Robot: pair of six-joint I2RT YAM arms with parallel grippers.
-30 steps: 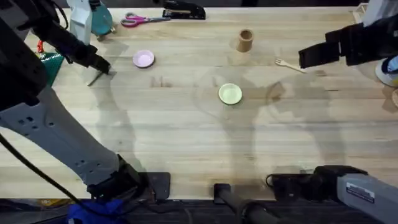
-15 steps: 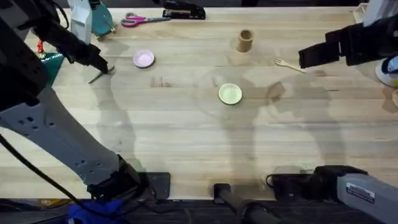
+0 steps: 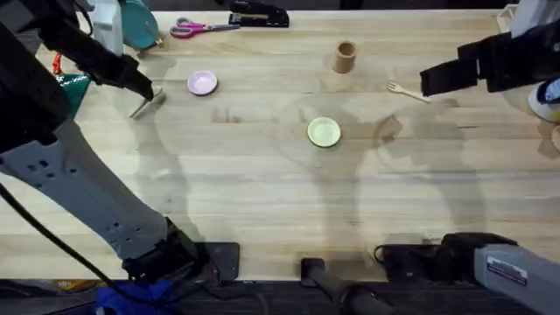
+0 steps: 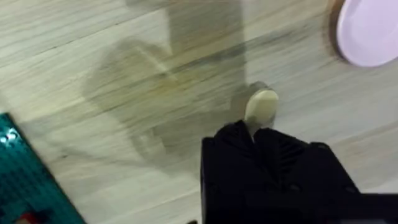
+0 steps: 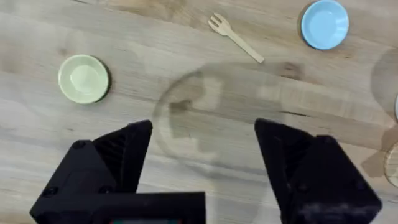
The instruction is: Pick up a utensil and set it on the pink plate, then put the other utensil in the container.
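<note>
Left tool (image 3: 147,94) is clamped on the utensil (image 3: 145,104) by one end, lifted off the surface (image 3: 262,192) just beside the pink plate (image 3: 202,83), likely to carry it over. Right tool (image 5: 202,165) hangs with fingers apart near the fork (image 3: 408,90); cup (image 3: 345,57) stands well apart from the plate.

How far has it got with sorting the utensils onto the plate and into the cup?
Nothing is finished yet. The left hand is shut on the pale wooden utensil, beside the pink plate, which has nothing on it. The wooden fork lies on the table near the open right hand; it must go into the wooden cup.
</note>
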